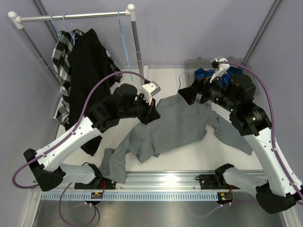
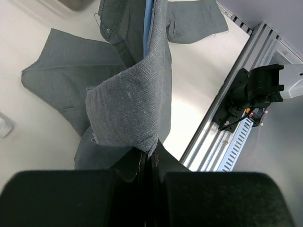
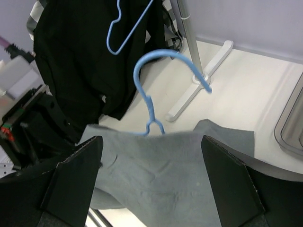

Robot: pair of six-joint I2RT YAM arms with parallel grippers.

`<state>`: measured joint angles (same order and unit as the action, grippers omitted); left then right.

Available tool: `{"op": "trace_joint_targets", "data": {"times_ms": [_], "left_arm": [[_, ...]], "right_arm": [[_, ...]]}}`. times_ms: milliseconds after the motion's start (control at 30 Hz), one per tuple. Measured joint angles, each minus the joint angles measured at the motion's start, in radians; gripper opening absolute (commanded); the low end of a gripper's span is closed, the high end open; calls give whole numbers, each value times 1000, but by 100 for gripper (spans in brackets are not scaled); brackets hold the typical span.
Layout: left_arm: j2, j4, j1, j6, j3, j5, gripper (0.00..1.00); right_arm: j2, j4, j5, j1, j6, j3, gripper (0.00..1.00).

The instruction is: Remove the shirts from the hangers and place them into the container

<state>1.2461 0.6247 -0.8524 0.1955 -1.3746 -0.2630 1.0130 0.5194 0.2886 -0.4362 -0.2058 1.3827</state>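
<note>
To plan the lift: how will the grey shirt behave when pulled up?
Probably floppy: the grey shirt folds and droops where the shut left gripper pinches it. Likely light, since that small pinch holds a fold up. The light-blue hanger in its collar may come along.

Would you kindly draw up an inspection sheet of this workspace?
Surface: white table, partly under cloth.
Job's things: plain grey shirt held up by the left gripper, its lower parts draping onto the table, thin light-blue wire hanger inside it; plain black shirt and black-and-white checked shirt hang on the white-capped silver rail; blue plaid shirt in the clear plastic tub.
Clutter: nothing seen.
Grippers: left gripper shut on the grey shirt; right gripper open, astride the shirt by the hanger.
Cables: purple cables arc over both arms.
Surroundings: lilac walls.
</note>
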Motion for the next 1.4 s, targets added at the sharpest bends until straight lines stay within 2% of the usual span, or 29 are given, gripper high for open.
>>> {"op": "trace_joint_targets", "data": {"times_ms": [200, 433, 667, 700, 767, 833, 867, 900, 933, 1033, 1400], "left_arm": [[9, 0, -23, 0, -26, 12, 0], [16, -4, -26, -1, -37, 16, 0], [27, -11, -27, -1, -37, 18, 0], [31, -13, -27, -1, -39, 17, 0], [32, -14, -27, -1, -45, 18, 0], [32, -11, -27, 0, -55, 21, 0], [32, -7, -27, 0, -57, 25, 7], [32, -6, -27, 0, -57, 29, 18], [32, -6, -27, -1, -57, 33, 39], [27, -37, -27, 0, -59, 46, 65], [21, -40, -27, 23, -110, 69, 72]], "right_arm": [[106, -5, -45, -27, 1, 68, 86], [177, -2, -68, -47, 3, 95, 65], [196, -2, -74, -68, 12, 129, 20], [198, -3, -82, -71, 18, 131, 9], [201, 3, -102, -69, 42, 132, 2], [209, 3, -116, -69, 52, 132, 0], [211, 2, -117, -69, 55, 132, 0], [211, 2, -120, -69, 56, 132, 0], [211, 3, -123, -69, 60, 132, 0], [209, 21, -166, -72, 72, 127, 0], [171, 31, -271, -72, 85, 88, 0]]}}
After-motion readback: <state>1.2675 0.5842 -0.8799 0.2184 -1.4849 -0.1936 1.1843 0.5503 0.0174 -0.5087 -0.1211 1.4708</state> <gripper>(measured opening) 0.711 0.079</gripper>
